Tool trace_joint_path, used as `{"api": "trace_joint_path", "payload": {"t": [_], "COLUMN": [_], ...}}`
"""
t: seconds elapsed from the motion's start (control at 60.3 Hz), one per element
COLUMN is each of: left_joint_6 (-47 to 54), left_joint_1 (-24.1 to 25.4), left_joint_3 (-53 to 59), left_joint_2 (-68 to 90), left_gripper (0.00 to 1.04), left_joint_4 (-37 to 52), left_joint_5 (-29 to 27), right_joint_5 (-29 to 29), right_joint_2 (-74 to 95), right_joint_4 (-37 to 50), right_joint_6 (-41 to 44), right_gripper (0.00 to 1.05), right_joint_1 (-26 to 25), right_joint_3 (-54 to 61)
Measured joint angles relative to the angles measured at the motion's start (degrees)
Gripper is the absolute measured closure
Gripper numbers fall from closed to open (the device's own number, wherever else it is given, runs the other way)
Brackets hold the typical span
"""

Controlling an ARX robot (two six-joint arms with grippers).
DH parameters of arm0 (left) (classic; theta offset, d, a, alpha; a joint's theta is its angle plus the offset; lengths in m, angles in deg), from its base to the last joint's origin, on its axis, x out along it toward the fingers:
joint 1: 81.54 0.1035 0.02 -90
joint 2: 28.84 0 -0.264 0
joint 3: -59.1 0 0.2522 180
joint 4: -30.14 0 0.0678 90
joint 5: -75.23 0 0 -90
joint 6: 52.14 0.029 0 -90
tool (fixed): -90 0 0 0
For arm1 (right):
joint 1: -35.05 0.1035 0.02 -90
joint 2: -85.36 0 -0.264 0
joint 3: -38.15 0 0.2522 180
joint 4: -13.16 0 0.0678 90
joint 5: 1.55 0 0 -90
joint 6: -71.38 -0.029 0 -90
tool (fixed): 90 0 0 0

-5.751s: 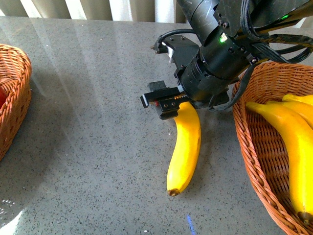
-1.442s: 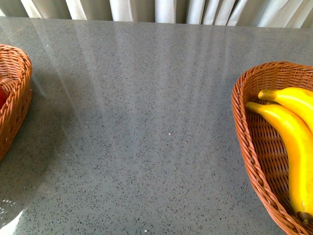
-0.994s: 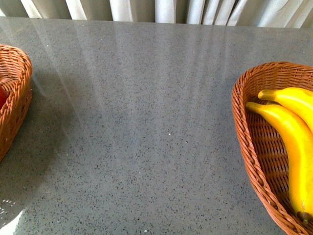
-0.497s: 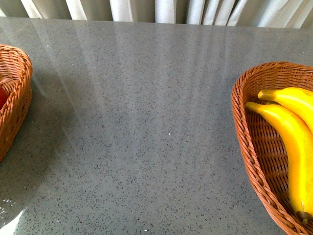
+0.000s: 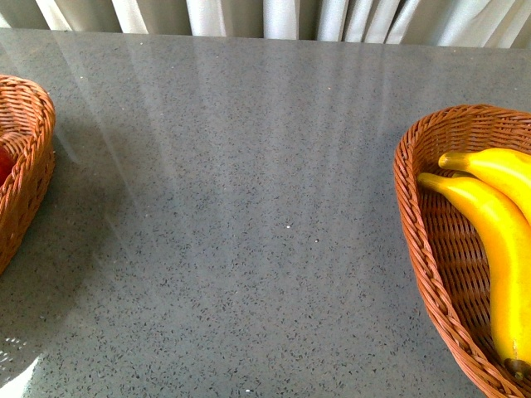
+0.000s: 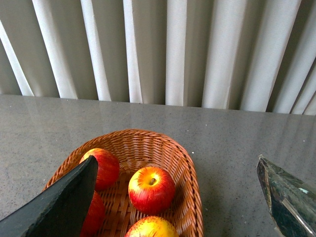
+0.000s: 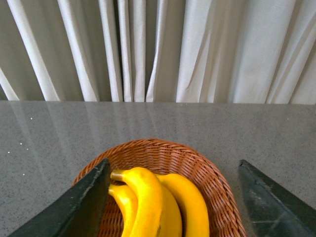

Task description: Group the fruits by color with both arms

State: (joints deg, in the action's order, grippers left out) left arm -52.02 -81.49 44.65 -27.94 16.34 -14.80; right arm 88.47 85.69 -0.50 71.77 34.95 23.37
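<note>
In the left wrist view several red apples with yellow streaks [image 6: 151, 189] lie in a wicker basket [image 6: 190, 173]. My left gripper [image 6: 176, 163] hangs open and empty above that basket, and its fingers [image 6: 59, 207] are wide apart. In the right wrist view four yellow bananas [image 7: 148, 197] lie in another wicker basket [image 7: 217, 182]. My right gripper [image 7: 174, 162] hangs open and empty above them. In the front view neither arm shows. There the bananas [image 5: 489, 240] lie in the right basket [image 5: 415, 215], and a red sliver of apple [image 5: 3, 166] shows in the left basket [image 5: 33, 166].
The grey speckled tabletop [image 5: 249, 207] stretches between the two baskets. White curtains [image 6: 173, 49] hang behind the table's far edge.
The black arm and the banana it stood over on the table have left the front view. Over the last second and a half nothing in that view has moved.
</note>
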Motion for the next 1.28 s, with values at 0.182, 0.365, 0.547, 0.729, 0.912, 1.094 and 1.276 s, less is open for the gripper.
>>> {"api": "trace_joint_path", "payload": {"t": [0.182,0.365,0.547,0.729,0.912,1.094,1.276], "left_joint_6": [0.00,0.00,0.00,0.00,0.00,0.00,0.00], "left_joint_1": [0.00,0.00,0.00,0.00,0.00,0.00,0.00], "left_joint_3": [0.00,0.00,0.00,-0.02,0.00,0.00,0.00], "left_joint_2": [0.00,0.00,0.00,0.00,0.00,0.00,0.00], "left_gripper": [0.09,0.09,0.09,0.09,0.09,0.09,0.09], "left_joint_4": [0.00,0.00,0.00,0.00,0.00,0.00,0.00], "left_joint_5": [0.00,0.00,0.00,0.00,0.00,0.02,0.00], "right_joint_5": [0.00,0.00,0.00,0.02,0.02,0.00,0.00], "right_joint_2": [0.00,0.00,0.00,0.00,0.00,0.00,0.00], "right_joint_4": [0.00,0.00,0.00,0.00,0.00,0.00,0.00], "right_joint_6": [-0.15,-0.17,-0.17,-0.17,-0.17,-0.17,-0.17], "right_gripper": [0.09,0.09,0.09,0.09,0.09,0.09,0.09], "right_joint_1": [0.00,0.00,0.00,0.00,0.00,0.00,0.00], "right_joint_3": [-0.02,-0.02,-0.02,-0.02,-0.02,-0.02,-0.02]}}
